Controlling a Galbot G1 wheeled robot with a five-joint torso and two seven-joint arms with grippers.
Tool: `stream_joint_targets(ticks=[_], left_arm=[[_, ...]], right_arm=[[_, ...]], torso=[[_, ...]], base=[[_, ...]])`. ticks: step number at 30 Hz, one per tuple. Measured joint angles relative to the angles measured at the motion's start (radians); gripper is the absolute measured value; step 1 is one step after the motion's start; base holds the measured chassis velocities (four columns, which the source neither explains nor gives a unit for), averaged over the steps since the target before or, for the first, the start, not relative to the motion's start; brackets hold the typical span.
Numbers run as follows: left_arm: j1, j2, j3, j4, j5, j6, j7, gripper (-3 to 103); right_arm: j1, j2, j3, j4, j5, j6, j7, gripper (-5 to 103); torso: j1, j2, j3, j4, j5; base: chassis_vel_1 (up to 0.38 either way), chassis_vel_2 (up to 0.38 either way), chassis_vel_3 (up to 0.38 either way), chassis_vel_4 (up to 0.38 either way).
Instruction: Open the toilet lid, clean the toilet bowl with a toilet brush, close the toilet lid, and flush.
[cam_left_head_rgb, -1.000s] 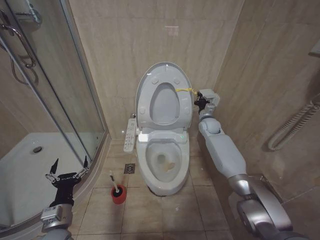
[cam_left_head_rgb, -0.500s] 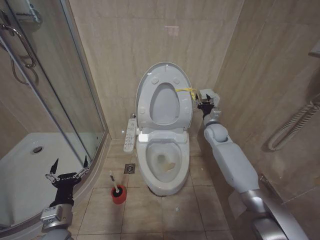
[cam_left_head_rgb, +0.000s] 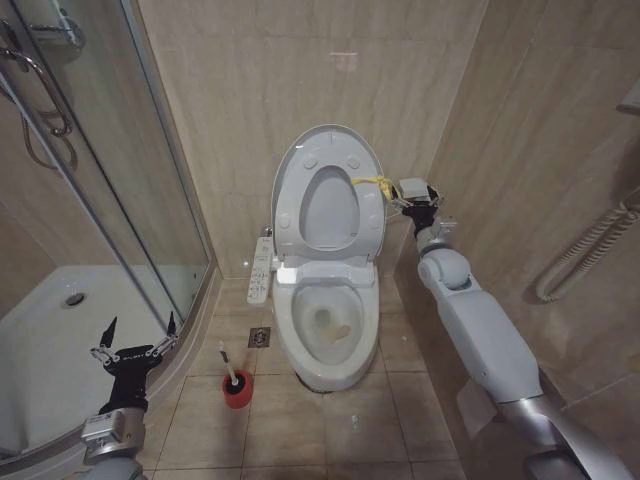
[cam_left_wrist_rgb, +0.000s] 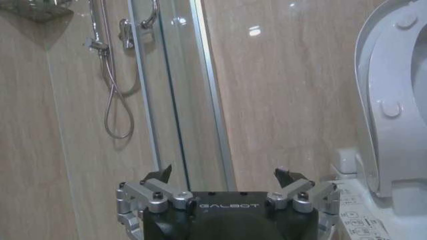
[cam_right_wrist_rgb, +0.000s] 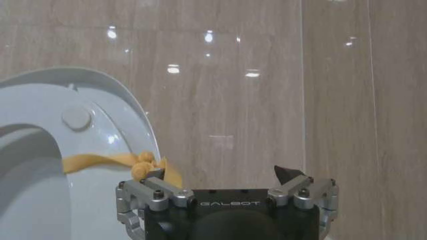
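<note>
While the large glossy white oval plastic toilet lid (cam_left_head_rgb: 330, 190) stands upright against the beige wall, the right gripper (cam_left_head_rgb: 408, 204) hangs spread open, empty, just beside its yellow tie (cam_left_head_rgb: 372, 182). Below, the white ceramic toilet bowl (cam_left_head_rgb: 328, 330) sits uncovered. On the floor left of it, the thin-handled toilet brush (cam_left_head_rgb: 230, 366) stands in a red holder (cam_left_head_rgb: 237, 389). Low left, the left gripper (cam_left_head_rgb: 133, 340) hangs wide open, empty.

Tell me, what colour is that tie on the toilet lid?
Yellow; the tie on the toilet lid shows best in the right wrist view.
</note>
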Motion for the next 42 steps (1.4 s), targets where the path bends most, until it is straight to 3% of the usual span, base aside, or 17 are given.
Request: stream_joint_targets(ticks=[15, 32, 42], left_arm=[[0.0, 0.0, 0.0, 0.0, 0.0, 0.0, 0.0, 100], [0.0, 0.0, 0.0, 0.0, 0.0, 0.0, 0.0, 100], [0.0, 0.0, 0.0, 0.0, 0.0, 0.0, 0.0, 100]], right_arm=[[-0.015, -0.004, -0.006, 0.044, 0.013, -0.023, 0.024, 100], [0.071, 0.088, -0.078, -0.055, -0.034, -0.026, 0.045, 100], [0.038, 0.032, -0.056, -0.016, -0.017, -0.023, 0.038, 100]], torso=[[0.0, 0.0, 0.0, -0.0001, 0.0], [0.0, 0.0, 0.0, 0.0004, -0.0002], [0.0, 0.0, 0.0, -0.0003, 0.0]], base=[[0.0, 0.0, 0.0, 0.0], [0.0, 0.0, 0.0, 0.0], [0.0, 0.0, 0.0, 0.0]])
